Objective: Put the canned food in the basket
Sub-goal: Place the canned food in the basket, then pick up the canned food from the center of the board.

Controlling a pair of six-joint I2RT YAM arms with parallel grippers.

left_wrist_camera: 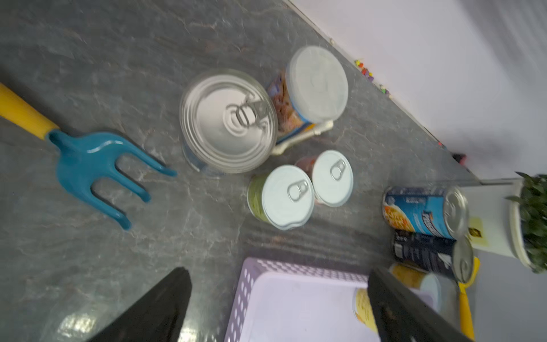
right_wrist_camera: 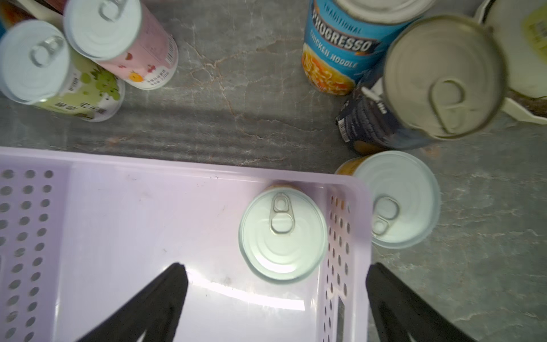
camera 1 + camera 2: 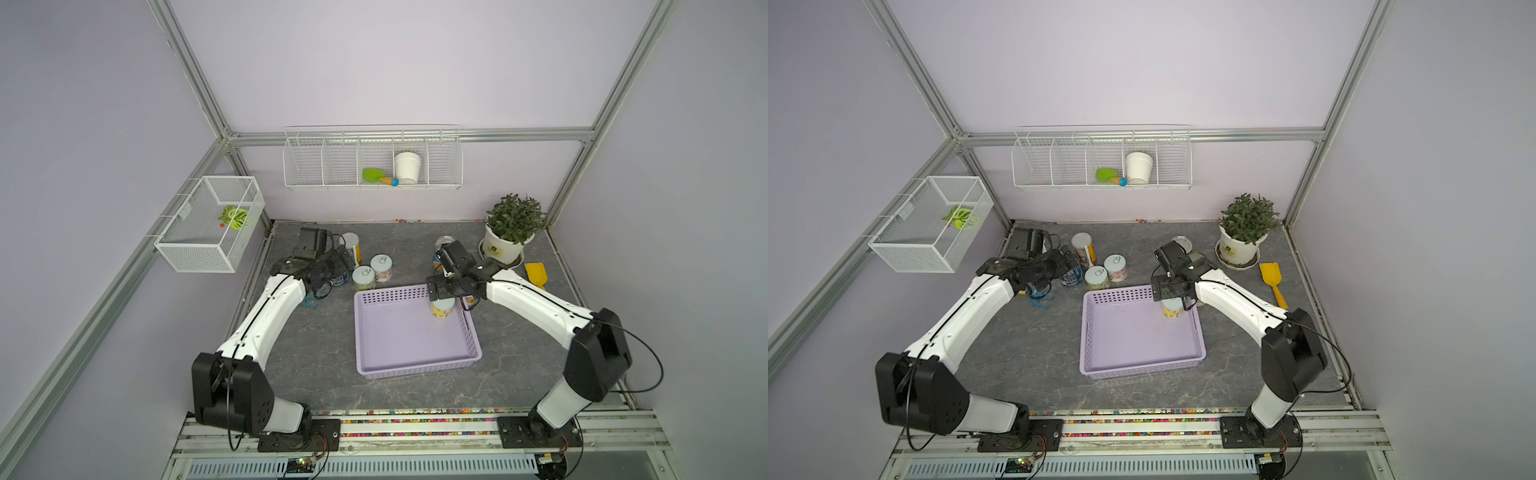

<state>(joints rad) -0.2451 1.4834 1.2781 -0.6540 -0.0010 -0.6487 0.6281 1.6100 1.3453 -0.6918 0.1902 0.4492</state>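
Cans are mostly outside the basket [image 2: 177, 165] — only one, a short pale-lidded can [image 2: 282, 234], stands upright on its lilac floor, tucked into the far corner on the robot's right, close to both perforated walls. The right tool [image 2: 276, 299] hangs above that corner with its fingers spread wide and nothing between them. The can sits just beyond the fingertips, free of both. In the wrist view one finger is over the basket floor and its partner over the desk [image 2: 236, 97] outside the side wall. Just past that wall stands a second short can [image 2: 399, 201], with a dark can [image 2: 444, 77] and a Progresso can [image 2: 340, 50] near it. Beyond the basket's far wall, toward the left, a pink can [image 2: 118, 35] and a green can [image 2: 38, 62] stand close together. The left tool [image 1: 278, 302] is likewise spread apart and empty, held above the desk near the basket's far left corner. A wide silver-topped can [image 1: 228, 121] lies ahead of it, a plastic-lidded can [image 1: 316, 86] just beside that one — and a blue garden fork [image 1: 97, 165] lies on the desk to the other side.
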